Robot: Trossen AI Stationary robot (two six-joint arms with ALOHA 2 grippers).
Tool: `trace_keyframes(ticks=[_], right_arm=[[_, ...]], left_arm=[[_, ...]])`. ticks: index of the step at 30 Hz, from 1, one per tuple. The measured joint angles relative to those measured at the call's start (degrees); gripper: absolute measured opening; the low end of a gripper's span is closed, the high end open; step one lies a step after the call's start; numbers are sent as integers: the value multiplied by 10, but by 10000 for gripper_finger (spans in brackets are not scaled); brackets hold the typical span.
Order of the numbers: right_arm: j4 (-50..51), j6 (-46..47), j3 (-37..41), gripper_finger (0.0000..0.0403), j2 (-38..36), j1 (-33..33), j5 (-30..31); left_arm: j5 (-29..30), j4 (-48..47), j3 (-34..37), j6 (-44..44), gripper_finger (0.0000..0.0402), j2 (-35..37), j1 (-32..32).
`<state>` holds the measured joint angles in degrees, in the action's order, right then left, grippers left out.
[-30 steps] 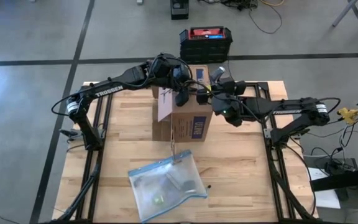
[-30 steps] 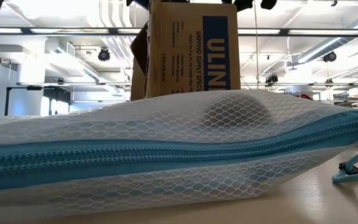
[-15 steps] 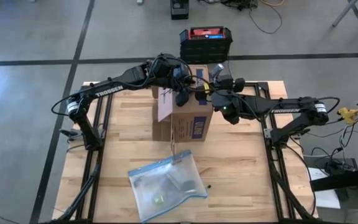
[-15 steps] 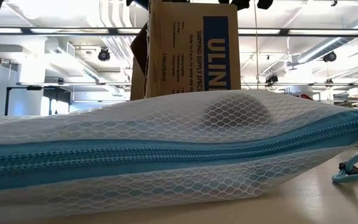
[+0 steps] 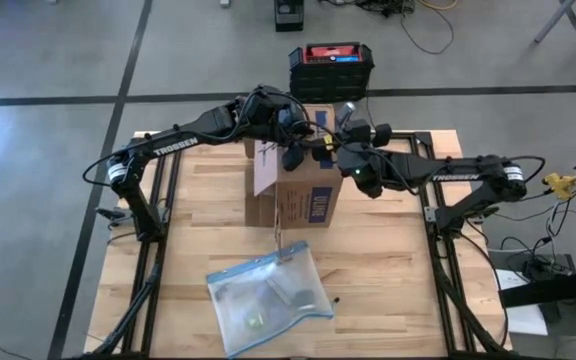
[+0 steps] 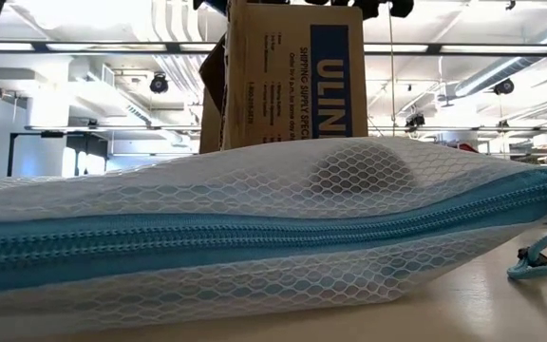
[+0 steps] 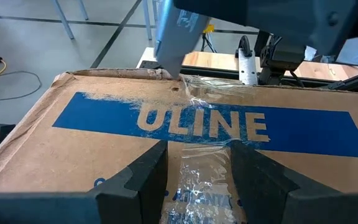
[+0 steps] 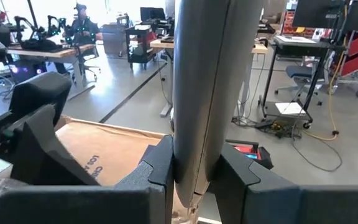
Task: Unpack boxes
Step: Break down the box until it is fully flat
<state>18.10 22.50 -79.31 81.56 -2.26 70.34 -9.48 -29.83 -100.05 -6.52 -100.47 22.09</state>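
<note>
Cardboard box (image 5: 298, 185) stands mid-table, far side. Your right gripper (image 8: 194, 168) clamps a grey blade tool (image 8: 197, 93) at its taped top; your left gripper (image 7: 194, 168) hovers, jaws apart. Push unevenly and the box may tip.

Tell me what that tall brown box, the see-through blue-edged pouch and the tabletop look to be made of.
The tall brown box looks like matte corrugated cardboard: frayed edges, a printed blue band and shiny, wrinkled clear tape. The see-through blue-edged pouch seems soft plastic film reinforced with white mesh, with a blue fabric zipper. The tabletop looks like pale wood planks, showing grain and seams.
</note>
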Motion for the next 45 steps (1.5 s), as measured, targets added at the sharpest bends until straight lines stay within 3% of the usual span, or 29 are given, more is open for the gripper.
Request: trace_keyframes(ticks=[21,28,35,45], right_arm=[[31,45,1,57,-5,51,4],[48,47,1,57,-11,68,35],[52,46,1,57,-29,58,49],[41,45,1,57,-10,21,5]], left_arm=[[25,-2,0,27,156,0,9],[28,0,1,28,156,-1,10],[40,1,1,31,156,-1,12],[34,2,1,31,156,-1,11]])
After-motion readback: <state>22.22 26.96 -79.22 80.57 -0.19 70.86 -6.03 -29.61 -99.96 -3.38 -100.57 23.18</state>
